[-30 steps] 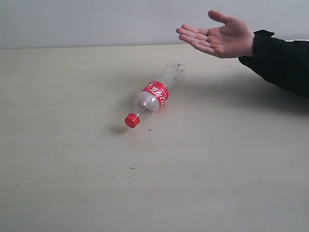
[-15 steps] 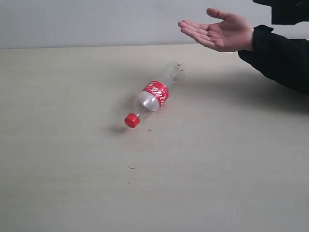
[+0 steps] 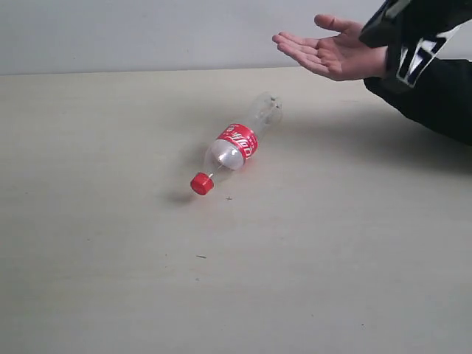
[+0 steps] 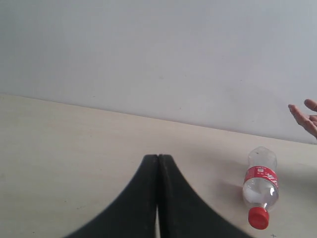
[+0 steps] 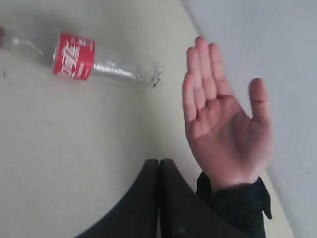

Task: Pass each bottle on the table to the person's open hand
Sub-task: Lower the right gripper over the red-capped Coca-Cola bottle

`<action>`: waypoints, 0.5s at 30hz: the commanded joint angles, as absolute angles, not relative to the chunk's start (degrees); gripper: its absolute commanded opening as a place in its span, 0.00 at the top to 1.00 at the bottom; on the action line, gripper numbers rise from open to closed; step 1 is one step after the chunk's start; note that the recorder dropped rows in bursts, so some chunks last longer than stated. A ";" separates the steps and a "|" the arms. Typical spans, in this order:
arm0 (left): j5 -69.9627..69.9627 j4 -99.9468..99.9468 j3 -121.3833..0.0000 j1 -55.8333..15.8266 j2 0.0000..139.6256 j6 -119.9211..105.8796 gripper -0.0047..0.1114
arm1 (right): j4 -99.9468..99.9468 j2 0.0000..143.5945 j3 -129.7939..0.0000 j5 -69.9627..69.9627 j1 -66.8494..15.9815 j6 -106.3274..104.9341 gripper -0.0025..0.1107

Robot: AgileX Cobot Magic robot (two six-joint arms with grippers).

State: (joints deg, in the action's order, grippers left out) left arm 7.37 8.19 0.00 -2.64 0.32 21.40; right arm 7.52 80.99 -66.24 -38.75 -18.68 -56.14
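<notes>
One bottle [image 3: 234,147], clear with a red label and red cap [image 3: 200,184], lies on its side near the middle of the table [image 3: 110,243]. It also shows in the left wrist view as bottle [image 4: 261,186] and in the right wrist view as bottle [image 5: 81,57]. The other bottles are out of view. The person's open hand [image 3: 332,51] hovers palm up at the back right, on a black sleeve. My right gripper [image 5: 158,161] is shut and empty, close beside the hand [image 5: 223,124]. My left gripper [image 4: 158,156] is shut and empty, well left of the bottle.
A pale wall [image 3: 147,29] rises behind the table's far edge. My right arm [image 3: 417,33], black with white markings, enters at the top right in front of the person's sleeve [image 3: 442,103]. The hand's fingertips [image 4: 306,116] show at the edge of the left wrist view.
My right arm has come down into the exterior view at the top right, now overlapping the person's wrist. The hand has risen slightly. The bottle has not moved.
</notes>
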 commanded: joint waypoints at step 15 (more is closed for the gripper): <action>7.22 8.38 0.00 -2.86 0.00 21.36 0.96 | -25.28 106.26 -75.26 -27.21 -31.72 -61.78 0.98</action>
State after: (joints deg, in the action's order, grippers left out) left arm 7.37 8.19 0.00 -2.64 0.32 21.40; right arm -19.19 103.12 -73.36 -28.00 -30.19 -61.09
